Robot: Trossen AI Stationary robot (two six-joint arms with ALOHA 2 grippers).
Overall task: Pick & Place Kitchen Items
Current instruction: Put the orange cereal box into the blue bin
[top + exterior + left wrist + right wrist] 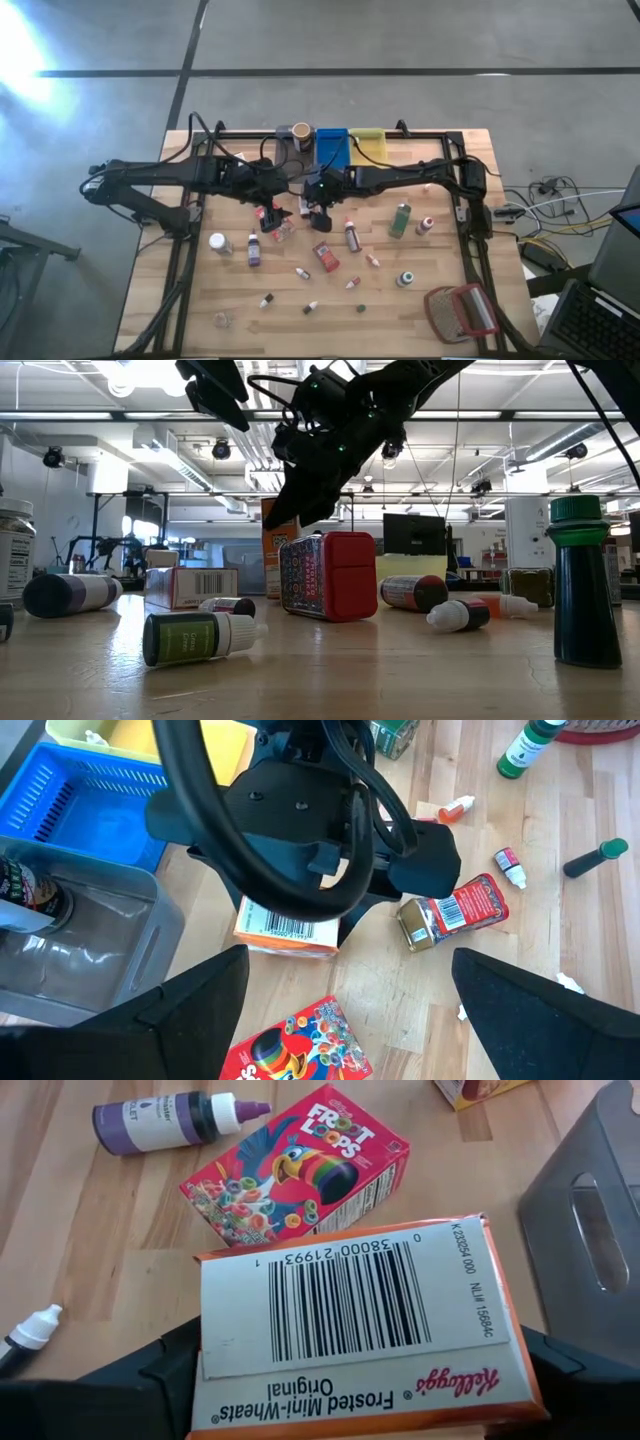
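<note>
My right gripper (320, 210) (360, 1370) hangs over the table's middle, shut on an orange Frosted Mini-Wheats box (350, 1330) (285, 930). Next to that box lies a red Froot Loops box (300, 1170) (300, 1045), flat on the wood. My left gripper (272, 198) (350, 960) is open and hovers above the red box, close to the right gripper, touching nothing. A purple bottle (170, 1125) lies on its side. Farther off, a green bottle (401, 220), a red packet (326, 257) and several tiny bottles lie scattered. My right gripper pinches the orange box between its two fingers (150, 1380), one on each narrow side (215, 1370), with the barcode panel facing the wrist camera. The fingers come from above, pointing down. The box stands upright under them (278, 545); whether its lower end rests on the table is hidden.
Grey bin (90, 950) holding a jar (300, 131), blue bin (331, 147) and yellow bin (368, 143) line the far edge. A red-framed mesh object (462, 310) sits at the near right corner. A dark frame (180, 250) runs along the table's sides.
</note>
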